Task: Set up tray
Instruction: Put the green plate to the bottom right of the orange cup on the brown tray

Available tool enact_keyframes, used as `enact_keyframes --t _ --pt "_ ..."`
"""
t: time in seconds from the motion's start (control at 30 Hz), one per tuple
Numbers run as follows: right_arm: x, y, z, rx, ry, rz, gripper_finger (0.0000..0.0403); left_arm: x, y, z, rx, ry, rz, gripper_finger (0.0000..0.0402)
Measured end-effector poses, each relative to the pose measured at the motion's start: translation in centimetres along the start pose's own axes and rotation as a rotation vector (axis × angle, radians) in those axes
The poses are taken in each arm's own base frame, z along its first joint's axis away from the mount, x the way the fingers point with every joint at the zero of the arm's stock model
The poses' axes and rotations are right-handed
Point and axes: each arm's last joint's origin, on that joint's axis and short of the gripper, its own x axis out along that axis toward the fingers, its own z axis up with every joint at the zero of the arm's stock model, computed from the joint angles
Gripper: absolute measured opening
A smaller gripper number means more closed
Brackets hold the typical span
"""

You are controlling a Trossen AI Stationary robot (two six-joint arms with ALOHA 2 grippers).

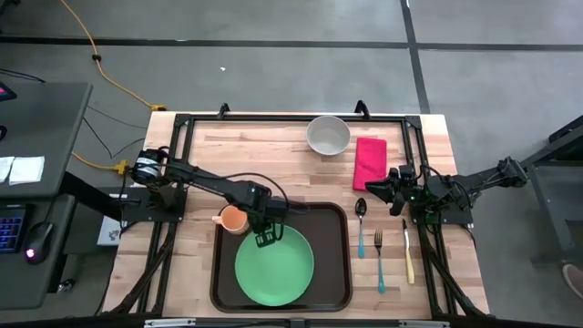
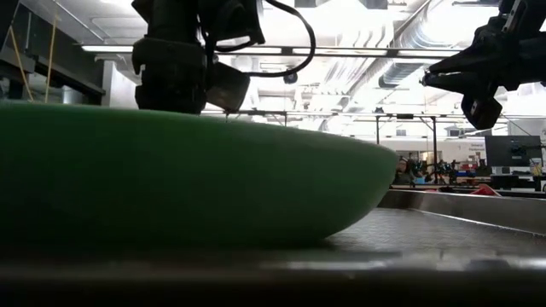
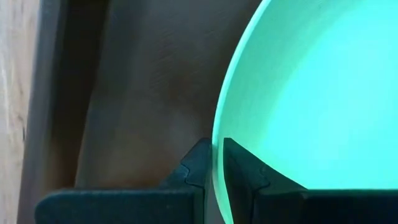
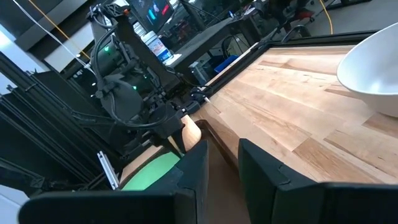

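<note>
Table (image 1: 273,164): pale wood planks, matt. Tray (image 1: 332,219): dark brown plastic, finely textured. Plate (image 1: 274,266): green, smooth, matt. Bowl (image 1: 328,135): white, smooth. Napkin (image 1: 369,163): red cloth.

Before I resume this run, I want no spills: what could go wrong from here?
The left tool pinches the plate by its rim; a thin grip, so the plate might slip or tilt on the tray. The orange cup sits right beside that arm and could get knocked.

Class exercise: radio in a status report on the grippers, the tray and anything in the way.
Left gripper pinching green plate rim, on tray. Right gripper open, above table beside red napkin. Orange cup against tray's edge.
</note>
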Motion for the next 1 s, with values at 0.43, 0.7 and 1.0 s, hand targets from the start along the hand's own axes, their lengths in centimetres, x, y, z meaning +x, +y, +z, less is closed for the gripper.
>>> enact_keyframes --t 0.43,0.7,1.0 --pt "0.0 0.0 0.0 -0.003 -0.001 -0.002 0.0067 0.0 0.0 0.0 -0.002 0.002 -0.005 0.0074" --pt "0.0 0.0 0.0 -0.002 -0.001 -0.002 0.0067 -0.1 0.0 0.0 -0.002 0.01 -0.024 0.0074" --pt "0.0 0.0 0.0 -0.001 -0.001 -0.002 0.0067 -1.2 -0.5 0.7 0.027 -0.024 -0.033 0.0074"
